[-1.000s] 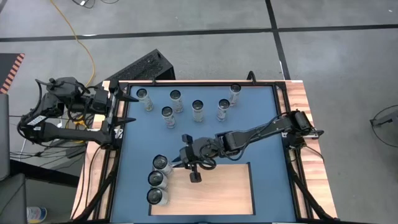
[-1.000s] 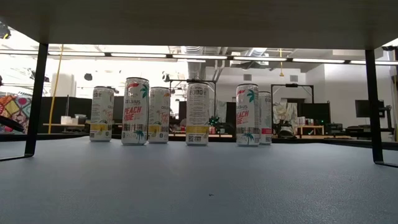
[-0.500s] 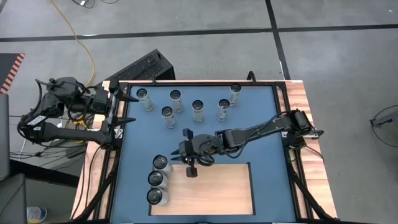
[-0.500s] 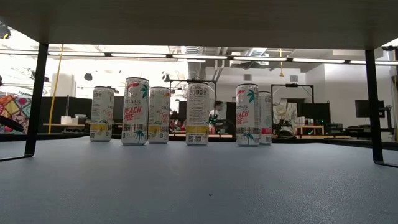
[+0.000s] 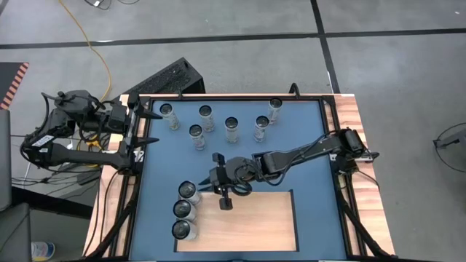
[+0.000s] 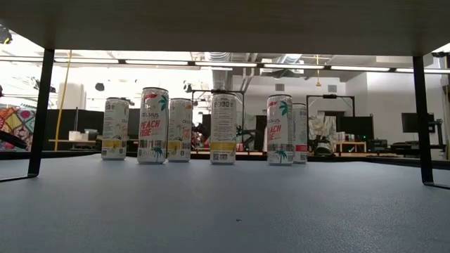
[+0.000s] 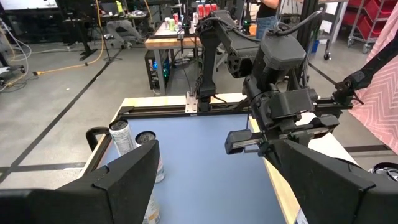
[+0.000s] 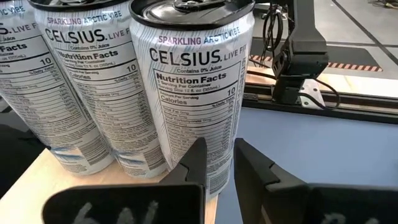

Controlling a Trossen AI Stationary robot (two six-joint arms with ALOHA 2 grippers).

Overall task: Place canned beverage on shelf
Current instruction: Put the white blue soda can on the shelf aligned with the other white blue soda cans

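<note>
Three white Celsius cans (image 5: 183, 209) stand upright in a row on the left end of the pale wood shelf (image 5: 251, 218). In the right wrist view the closest one (image 8: 196, 81) fills the picture, its base on the shelf's corner (image 8: 37, 177). My right gripper (image 5: 210, 184) reaches from the table's right, fingers shut, with only a slit between the tips (image 8: 216, 163), right at that can's side. Several more cans (image 5: 231, 129) stand on the blue table at the far side. My left gripper (image 5: 149, 127) waits open at the table's left edge. My right gripper's shut fingertips (image 8: 198, 155) come nearly level from the table's right, up to the lower side wall (image 8: 214, 134) of the can at the far end of the row. I cannot tell whether they touch it. The can stands upright on the shelf.
The shelf is bare to the right of the three cans. A black frame (image 5: 233, 97) rims the blue table (image 5: 306, 138), with wooden strips (image 5: 357, 124) outside it. In the low view the six cans (image 6: 223, 128) stand on the table beyond the shelf, seen between its legs (image 6: 41, 112).
</note>
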